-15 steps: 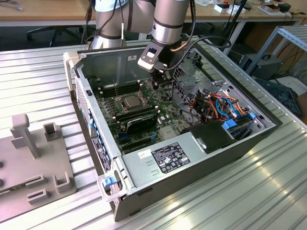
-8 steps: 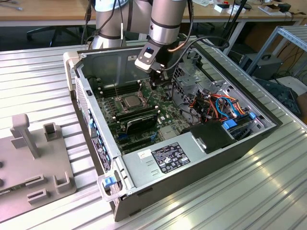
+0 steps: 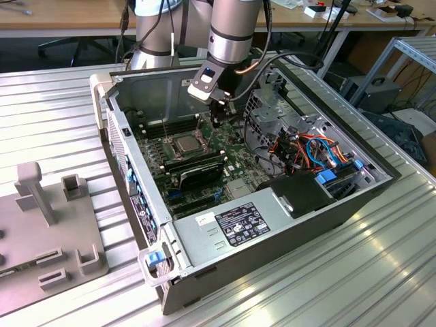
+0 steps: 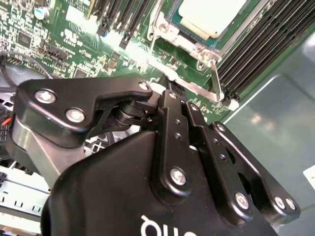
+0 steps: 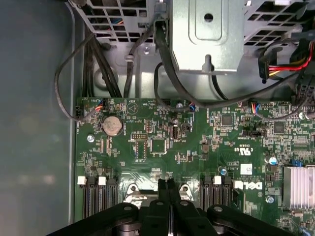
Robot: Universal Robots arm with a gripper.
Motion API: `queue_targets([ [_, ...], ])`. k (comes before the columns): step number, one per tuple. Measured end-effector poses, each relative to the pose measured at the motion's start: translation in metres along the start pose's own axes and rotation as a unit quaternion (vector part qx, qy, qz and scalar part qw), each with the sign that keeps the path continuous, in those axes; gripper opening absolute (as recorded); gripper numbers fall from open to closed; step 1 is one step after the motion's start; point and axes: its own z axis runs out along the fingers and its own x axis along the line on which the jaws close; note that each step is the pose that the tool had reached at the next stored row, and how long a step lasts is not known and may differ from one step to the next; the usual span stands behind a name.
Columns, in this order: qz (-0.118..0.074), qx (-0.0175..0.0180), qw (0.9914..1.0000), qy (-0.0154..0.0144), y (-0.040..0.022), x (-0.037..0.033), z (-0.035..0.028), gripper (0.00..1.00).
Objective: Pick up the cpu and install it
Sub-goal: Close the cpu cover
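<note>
Fronting wooden desks (image 3: 61, 15), a ribbed table (image 3: 381, 279) bears case (image 3: 272, 257) and cpu (image 3: 187, 144).

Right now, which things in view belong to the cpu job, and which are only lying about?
For the job:
cpu, lying in its socket
motherboard
end effector, shut, close above the board near the socket

Lying about:
grey fixture, on the exterior view's left
coloured cables
coin battery
heatsink

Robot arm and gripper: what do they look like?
The arm is a silver-grey tube with a dark band and black cables running alongside. The gripper is black, built of jointed link bars with silver screws and white lettering.
</note>
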Motion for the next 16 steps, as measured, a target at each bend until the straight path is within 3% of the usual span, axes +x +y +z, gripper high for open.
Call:
queue_targets([
  [5, 0.000, -0.0009, 1.00000, 0.0000, -0.0082, 0.0001, -0.0005, 0.11],
  [7, 0.000, -0.0016, 1.00000, -0.0001, -0.0153, 0.0002, -0.0009, 0.11],
  [16, 0.000, -0.0019, 1.00000, 0.0000, -0.0232, 0.0004, -0.0009, 0.11],
])
